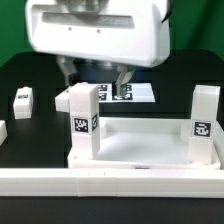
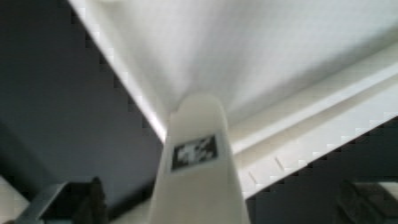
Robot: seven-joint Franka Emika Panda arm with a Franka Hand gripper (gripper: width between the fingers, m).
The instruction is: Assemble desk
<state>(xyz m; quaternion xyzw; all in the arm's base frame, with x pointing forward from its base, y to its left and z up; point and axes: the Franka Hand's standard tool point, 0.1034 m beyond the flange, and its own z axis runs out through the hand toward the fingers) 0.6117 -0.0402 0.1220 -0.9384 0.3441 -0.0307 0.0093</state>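
Note:
The white desk top [image 1: 140, 150] lies flat, its rim toward the front rail. Two tagged post legs stand upright in its front corners, one on the exterior view's left [image 1: 82, 120] and one on the right [image 1: 205, 122]. My gripper [image 1: 97, 74] hangs just above and behind the left leg, with its fingers spread. In the wrist view the tagged leg [image 2: 201, 150] stands between my two dark fingers [image 2: 68, 202], which are clear of it on both sides. My gripper [image 2: 221, 206] is open, and the desk top [image 2: 294, 55] lies beyond it.
A loose tagged leg [image 1: 22, 100] lies on the black table at the exterior view's left, and another part shows at the left edge [image 1: 2, 130]. The marker board [image 1: 130, 93] lies behind the gripper. A long low white rail [image 1: 110, 182] runs along the front.

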